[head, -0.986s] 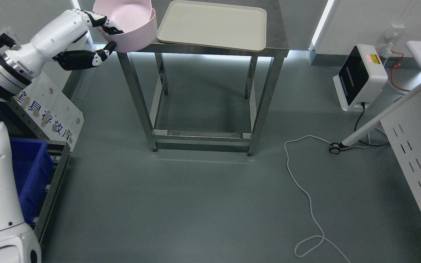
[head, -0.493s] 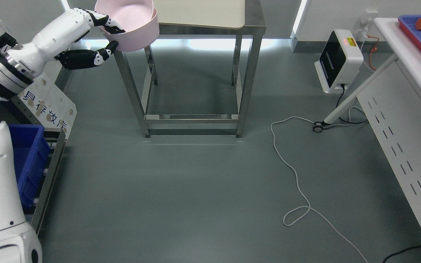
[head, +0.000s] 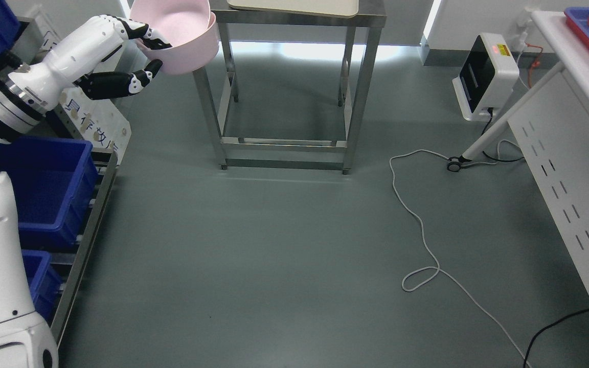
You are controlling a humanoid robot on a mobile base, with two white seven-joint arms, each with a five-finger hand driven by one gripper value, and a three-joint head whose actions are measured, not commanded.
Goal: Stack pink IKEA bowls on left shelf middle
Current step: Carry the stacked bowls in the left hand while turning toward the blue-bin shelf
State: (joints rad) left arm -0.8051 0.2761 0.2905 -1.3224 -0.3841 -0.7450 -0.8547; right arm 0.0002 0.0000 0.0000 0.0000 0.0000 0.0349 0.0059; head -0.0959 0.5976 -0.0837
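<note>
The left hand (head: 138,59) grasps two nested pink bowls (head: 179,33) at their near rim: the upper fingers (head: 149,36) hook over the rim into the cavity, and the thumb (head: 143,76) presses against the outer wall from below. The bowls are held in the air at the upper left of the head view, tilted, in front of the left leg of the steel stand (head: 289,82) and not resting on it. The right hand is not in view.

Handling judgement: the bowls appear to be thin moulded plastic, so they are probably light, stiff and not fragile. The smooth wall is likely slippery, and a rim pinch leaves the mass hanging beyond the fingers, so the bowls may rotate in the grip. The rim is the practical place to hold them, since it keeps the base free for nesting.

The shelf (head: 82,240) stands along the left edge, carrying a blue bin (head: 44,189). A tray (head: 294,6) lies on the stand top. A white cable (head: 422,240) crosses the floor.
</note>
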